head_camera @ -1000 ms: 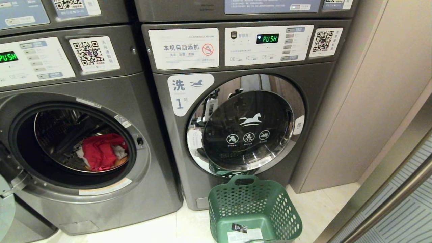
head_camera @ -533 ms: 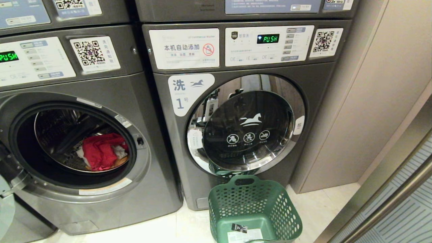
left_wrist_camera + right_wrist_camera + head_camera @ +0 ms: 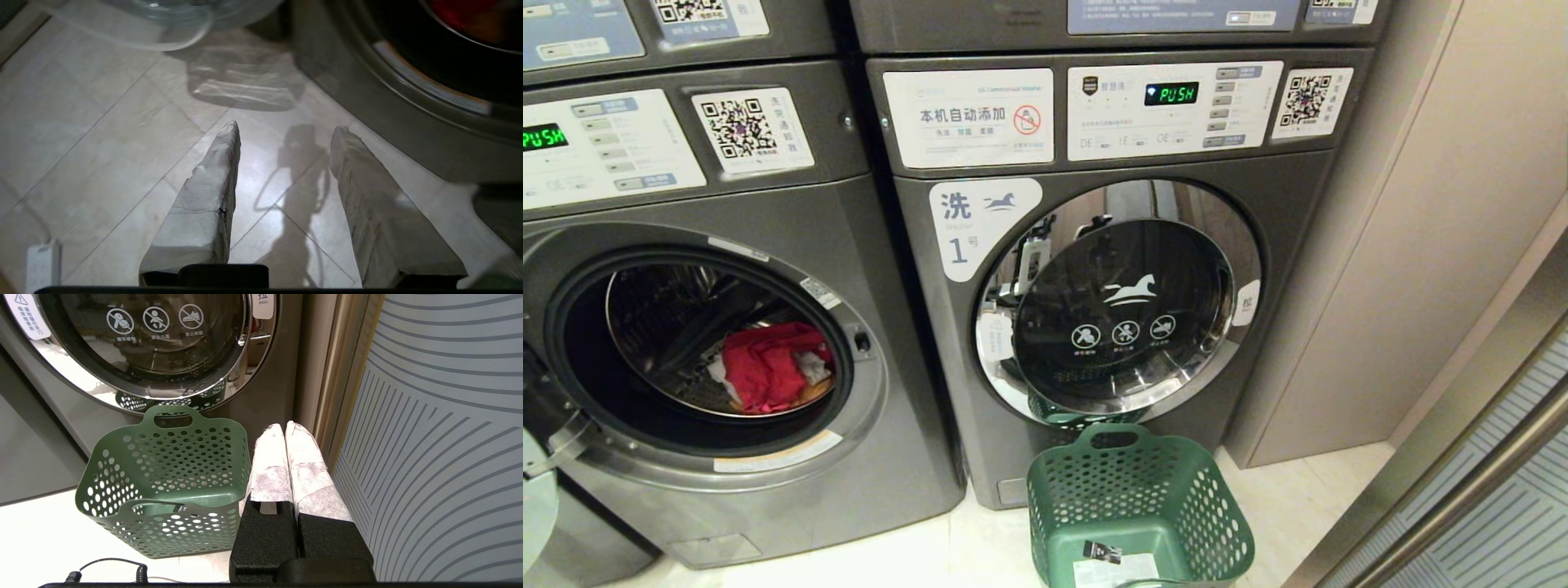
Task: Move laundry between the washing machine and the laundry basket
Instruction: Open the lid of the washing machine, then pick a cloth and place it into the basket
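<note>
At the far left of the floor (image 3: 102,122), my left hand (image 3: 286,127) hangs low beside the front of the washing machine (image 3: 882,269). Its two padded fingers stand apart with a clear gap, and only bare tile shows between them: it holds nothing. The machine's glass door (image 3: 175,16) is swung open just above and ahead of that hand.

Inside the drum lies the laundry (image 3: 768,367), a red heap with white showing at its sides and a bit of orange at its lower edge, resting on the drum's bottom toward the front. To the right stands the like machine numbered 1 (image 3: 1290,212), door closed. On the floor before it is the green basket (image 3: 1094,490), which looks empty apart from its label. Farthest right, my right hand (image 3: 284,426) is parked just beside the basket's right wall, fingers pressed together on nothing.

My guess is that the reach into the drum comes next. The hand is low, so lifting it carelessly could knock the open door or catch the rim of the opening. A shallow pinch might take only the red piece and leave the rest, or let cloth drop on the floor on the way across to the basket.
</note>
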Tool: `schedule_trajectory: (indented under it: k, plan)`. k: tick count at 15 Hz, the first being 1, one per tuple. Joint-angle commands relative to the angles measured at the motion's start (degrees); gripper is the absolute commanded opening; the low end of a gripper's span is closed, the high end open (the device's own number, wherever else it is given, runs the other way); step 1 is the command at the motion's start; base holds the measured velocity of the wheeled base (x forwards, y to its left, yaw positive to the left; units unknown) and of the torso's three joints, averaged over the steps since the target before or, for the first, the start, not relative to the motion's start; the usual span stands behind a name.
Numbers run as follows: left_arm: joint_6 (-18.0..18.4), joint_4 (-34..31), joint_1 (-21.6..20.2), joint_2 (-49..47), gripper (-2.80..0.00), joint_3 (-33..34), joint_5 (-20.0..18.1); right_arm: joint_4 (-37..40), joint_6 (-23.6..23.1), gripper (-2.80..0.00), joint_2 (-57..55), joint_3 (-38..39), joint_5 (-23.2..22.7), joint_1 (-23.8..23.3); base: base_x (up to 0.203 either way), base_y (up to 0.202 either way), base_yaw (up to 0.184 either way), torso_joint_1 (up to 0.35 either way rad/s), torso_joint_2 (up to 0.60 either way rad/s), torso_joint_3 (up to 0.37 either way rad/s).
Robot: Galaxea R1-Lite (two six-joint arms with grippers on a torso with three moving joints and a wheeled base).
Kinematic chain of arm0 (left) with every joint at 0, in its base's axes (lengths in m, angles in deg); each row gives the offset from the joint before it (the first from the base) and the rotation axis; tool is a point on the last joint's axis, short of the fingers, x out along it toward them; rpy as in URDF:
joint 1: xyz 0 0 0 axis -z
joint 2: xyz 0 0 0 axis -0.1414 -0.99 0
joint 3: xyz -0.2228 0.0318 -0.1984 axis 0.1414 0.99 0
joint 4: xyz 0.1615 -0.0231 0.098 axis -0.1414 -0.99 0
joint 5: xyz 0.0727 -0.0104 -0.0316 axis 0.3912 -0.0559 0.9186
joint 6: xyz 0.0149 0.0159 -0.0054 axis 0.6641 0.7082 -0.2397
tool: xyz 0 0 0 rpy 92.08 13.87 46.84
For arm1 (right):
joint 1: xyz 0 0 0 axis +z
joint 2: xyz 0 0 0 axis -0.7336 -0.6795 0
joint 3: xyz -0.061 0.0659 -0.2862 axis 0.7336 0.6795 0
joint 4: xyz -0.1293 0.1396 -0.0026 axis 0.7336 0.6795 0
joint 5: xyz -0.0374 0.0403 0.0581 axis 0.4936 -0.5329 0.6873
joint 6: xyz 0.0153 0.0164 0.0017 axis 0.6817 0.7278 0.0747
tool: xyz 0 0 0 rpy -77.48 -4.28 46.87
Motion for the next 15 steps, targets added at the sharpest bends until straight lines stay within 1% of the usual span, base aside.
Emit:
schedule_trajectory:
  k: [1, 2, 3, 4, 6, 7, 8, 10, 11, 12, 13, 14, 15]
  plan:
    - [0.98, -0.01, 8.95, 16.64, -2.80, 7.83, -7.42, -0.04, 0.01, -2.80, 0.02, 0.00, 0.00, 0.02, 0.000, 0.000, 0.000, 0.000, 0.00, 0.000]
    - [1.64, 0.34, 13.28, 22.62, -2.80, 13.18, -9.90, -0.02, 0.01, -2.80, 0.02, 0.00, 0.00, 0.02, 0.000, 0.000, 0.000, 0.000, 0.00, 0.000]
    - [2.43, 1.51, 17.16, 27.73, -2.80, 20.02, -11.54, 0.03, 0.01, -2.80, -0.06, 0.00, 0.00, 0.02, 0.000, 0.000, 0.000, 0.000, 0.00, 0.000]
    - [3.23, 4.05, 20.01, 31.82, -2.80, 26.86, -12.59, 0.03, 0.01, -2.80, -0.02, 0.00, 0.04, 0.02, 0.000, 0.000, 0.000, 0.000, 0.00, 0.000]
    - [4.99, 12.91, 24.74, 40.26, -2.80, 40.40, -13.89, -0.05, 0.01, -2.80, 0.02, 0.00, 0.08, 0.02, 0.000, 0.000, 0.000, 0.000, 0.00, 0.000]
    - [6.18, 15.72, 26.63, 44.98, -2.80, 44.70, -14.23, -0.06, 0.01, -2.80, -0.05, 0.00, 0.01, 0.02, 0.000, 0.000, 0.000, 0.000, 0.00, 0.000]
    - [7.35, 16.59, 28.66, 49.75, -2.80, 46.91, -14.54, -0.06, 0.01, -2.80, -0.06, 0.00, 0.00, 0.02, 0.000, 0.000, 0.000, 0.000, 0.00, 0.000]
    - [9.37, 16.42, 33.00, 58.42, -2.80, 47.13, -15.07, 0.02, 0.01, -2.80, 0.02, 0.00, 0.08, 0.02, 0.000, 0.000, 0.000, 0.000, 0.00, 0.000]
    - [9.72, 16.14, 34.47, 60.75, -2.80, 47.13, -15.09, -0.06, 0.19, -2.80, 0.02, 0.00, 0.08, 0.02, 0.000, 0.000, 0.000, 0.000, 0.00, 0.000]
    - [8.81, 16.04, 35.49, 61.18, -2.80, 47.13, -14.89, -0.06, 0.19, -2.80, -0.05, 0.00, 0.08, 0.02, 0.000, 0.000, 0.000, 0.000, 0.00, 0.000]
    - [7.73, 16.55, 36.78, 59.80, -2.80, 47.13, -13.91, -0.06, 0.02, -2.80, 0.02, 0.00, 0.08, 0.02, 0.000, 0.000, 0.000, 0.000, 0.00, 0.000]
    - [6.80, 16.95, 38.95, 56.84, -2.80, 47.11, -10.83, -0.03, 0.19, -2.80, -0.04, 0.00, 0.08, 0.02, 0.000, 0.000, 0.000, 0.000, 0.00, 0.000]
    - [6.45, 16.25, 39.85, 55.15, -2.80, 47.06, -8.99, -0.06, 0.19, -2.80, -0.06, 0.00, 0.08, 0.02, 0.000, 0.000, 0.000, 0.000, 0.00, 0.000]
